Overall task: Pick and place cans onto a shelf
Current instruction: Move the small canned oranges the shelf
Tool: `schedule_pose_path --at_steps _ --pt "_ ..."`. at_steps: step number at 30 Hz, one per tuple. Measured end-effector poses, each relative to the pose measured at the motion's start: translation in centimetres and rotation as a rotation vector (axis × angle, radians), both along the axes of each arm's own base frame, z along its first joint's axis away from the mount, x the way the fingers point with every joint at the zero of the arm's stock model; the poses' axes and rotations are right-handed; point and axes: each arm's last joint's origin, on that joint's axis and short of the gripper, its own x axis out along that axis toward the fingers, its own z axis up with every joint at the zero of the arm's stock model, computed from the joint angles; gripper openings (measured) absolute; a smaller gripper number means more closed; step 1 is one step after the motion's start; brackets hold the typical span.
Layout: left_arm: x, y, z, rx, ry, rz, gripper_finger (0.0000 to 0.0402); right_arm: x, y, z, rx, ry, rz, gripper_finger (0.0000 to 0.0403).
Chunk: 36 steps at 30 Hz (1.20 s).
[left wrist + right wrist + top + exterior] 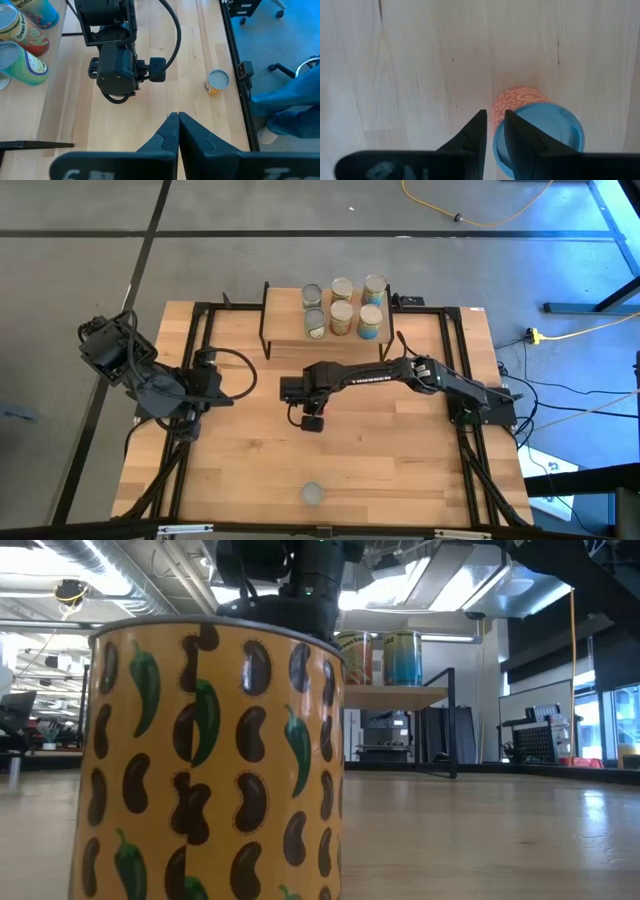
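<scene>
the wooden table (400, 470) carries the whole setup, with black rails along its sides. at its far edge stands the shelf (285, 330), a light plank on thin black wire legs, and six cans (342, 318) stand upright in two rows on the right half of its top. the right arm (440, 378) reaches from the right side over the middle of the table, and the left arm (150, 380) waits folded at the left edge. the right gripper (493, 131) points straight down, its fingers only a narrow gap apart, just beside an orange-red patterned can (517, 105) with a blue lid that stands on the table; the fingers sit at the can's side and do not clasp it. the left gripper (178, 125) is pressed fully together and carries nothing. a yellow can printed with beans and green peppers (210, 765) stands alone near the front edge of the table, well apart from both grippers.
</scene>
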Motion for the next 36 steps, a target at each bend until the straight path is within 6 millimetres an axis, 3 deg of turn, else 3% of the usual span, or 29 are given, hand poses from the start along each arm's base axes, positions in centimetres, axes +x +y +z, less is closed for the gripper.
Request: schedule_pose_path --at_steps 12,21,36 --pt "0.0 0.0 0.0 -0.001 0.0 0.0 0.0 -0.2 0.1 0.0 -0.005 0.024 0.037 0.0069" --pt "0.0 0.0 0.0 -0.002 0.001 -0.001 0.0 -1.0 0.1 1.6 -0.004 0.023 0.039 0.0069" --pt "0.0 0.0 0.0 -0.004 0.002 -0.002 0.0 -1.9 -0.5 -1.3 0.026 0.127 0.079 0.0069"
